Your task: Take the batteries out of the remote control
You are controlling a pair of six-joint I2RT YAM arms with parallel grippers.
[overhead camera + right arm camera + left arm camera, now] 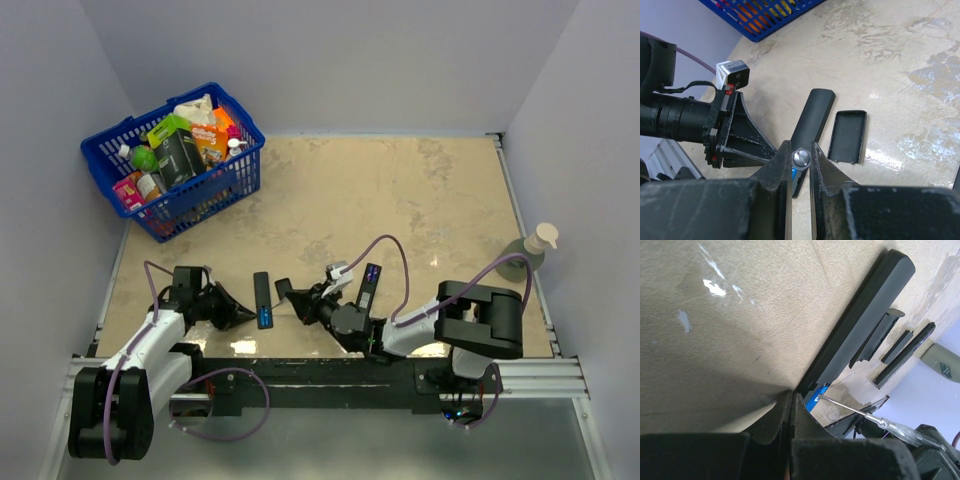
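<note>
Both arms sit at the remote, whose long axis runs straight away from the left fingers. Those are closed and empty, tips against its near end, just beside the blue batteries. Opposite, the right fingers clamp a screwdriver, its tip reaching ahead of them into the battery bay.

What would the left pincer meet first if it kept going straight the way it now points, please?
Most likely the remote control, near the end where a blue battery shows; the left pincer looks almost against it, though depth is unclear.
</note>
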